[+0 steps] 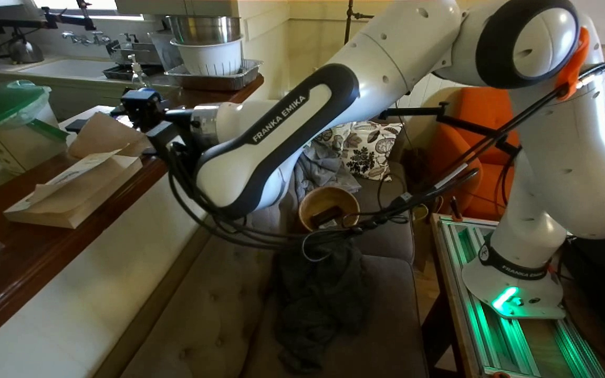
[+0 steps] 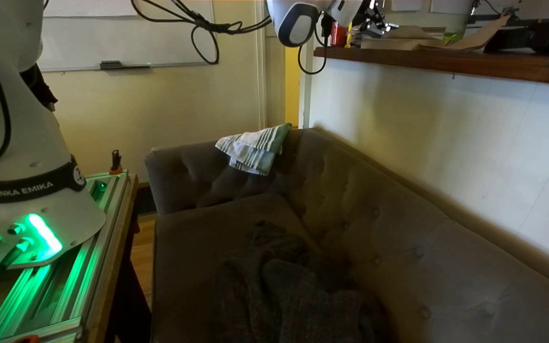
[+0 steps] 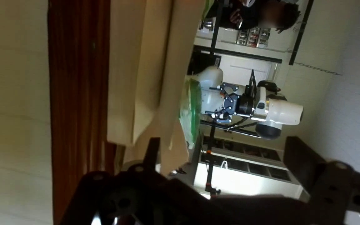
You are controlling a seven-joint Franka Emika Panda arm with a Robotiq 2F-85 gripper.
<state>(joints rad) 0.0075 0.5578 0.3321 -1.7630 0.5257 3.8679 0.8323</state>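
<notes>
Your gripper (image 3: 222, 145) hangs spread near the cardboard box (image 1: 79, 181) by the counter (image 1: 24, 262) edge: probably light, bendy; pinch its side wall (image 3: 122, 75).

Box (image 3: 148, 72) is lt brn, towel (image 2: 255, 148) wht w/ grn stripes.

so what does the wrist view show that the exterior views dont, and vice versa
Only the wrist view shows a hanging chain and the upper part of a second robot arm. Only the exterior views show the working arm's base, the sofa and the dark cloth lying on it. All share the gripper, the tan cardboard box and the wooden counter under it.
</notes>
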